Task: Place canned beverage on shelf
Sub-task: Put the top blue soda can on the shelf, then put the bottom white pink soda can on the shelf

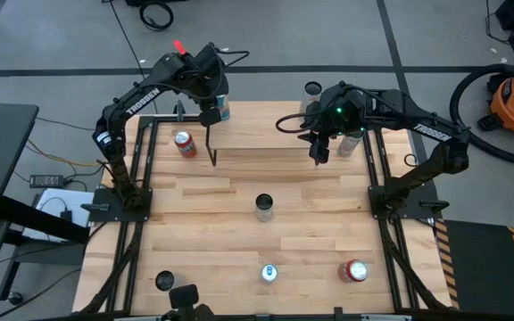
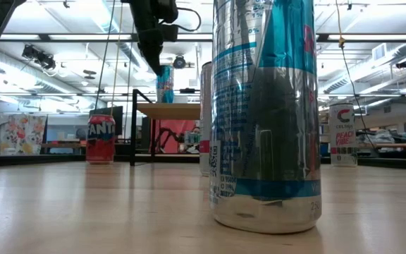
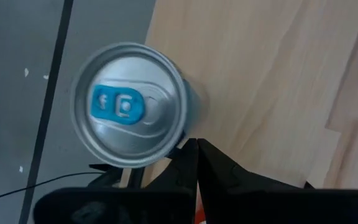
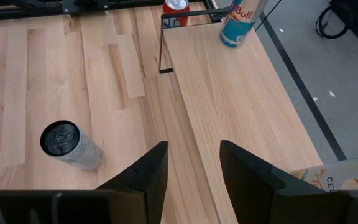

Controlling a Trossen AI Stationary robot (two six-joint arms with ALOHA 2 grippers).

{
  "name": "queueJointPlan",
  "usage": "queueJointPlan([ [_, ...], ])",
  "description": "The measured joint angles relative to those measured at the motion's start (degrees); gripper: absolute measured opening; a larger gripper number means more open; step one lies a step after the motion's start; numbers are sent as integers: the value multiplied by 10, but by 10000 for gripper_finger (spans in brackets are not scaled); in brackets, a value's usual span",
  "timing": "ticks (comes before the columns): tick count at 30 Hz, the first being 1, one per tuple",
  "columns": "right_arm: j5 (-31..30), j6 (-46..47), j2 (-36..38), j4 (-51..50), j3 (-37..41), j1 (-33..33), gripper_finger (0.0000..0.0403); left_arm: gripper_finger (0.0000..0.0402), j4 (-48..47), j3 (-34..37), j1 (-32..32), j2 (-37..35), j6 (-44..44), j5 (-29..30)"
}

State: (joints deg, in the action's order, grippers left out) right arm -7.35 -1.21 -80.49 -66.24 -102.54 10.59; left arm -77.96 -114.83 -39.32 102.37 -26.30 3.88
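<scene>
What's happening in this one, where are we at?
Two arms are stocking cans onto the shelf at the table's far edge. One blue can stands on the shelf's left end, with the left gripper shut beside it, not gripping it. The right gripper hovers open and empty over the shelf's right part. A white can stands by the right end. A red can and four others wait on the table.

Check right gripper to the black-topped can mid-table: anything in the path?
Nothing visible. The right gripper hangs open and empty over the shelf's front edge; only bare tabletop lies between it and the black-topped can. The left gripper, shut, is beside the blue can, off that line.
</scene>
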Motion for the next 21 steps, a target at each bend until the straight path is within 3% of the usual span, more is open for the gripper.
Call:
queueJointPlan([
  [12,12,-23,0,0,0,0,154,8,-16,0,46,-1,-4,0],
  [21,4,-78,0,-8,0,-52,159,8,-19,0,89,-47,6,0],
])
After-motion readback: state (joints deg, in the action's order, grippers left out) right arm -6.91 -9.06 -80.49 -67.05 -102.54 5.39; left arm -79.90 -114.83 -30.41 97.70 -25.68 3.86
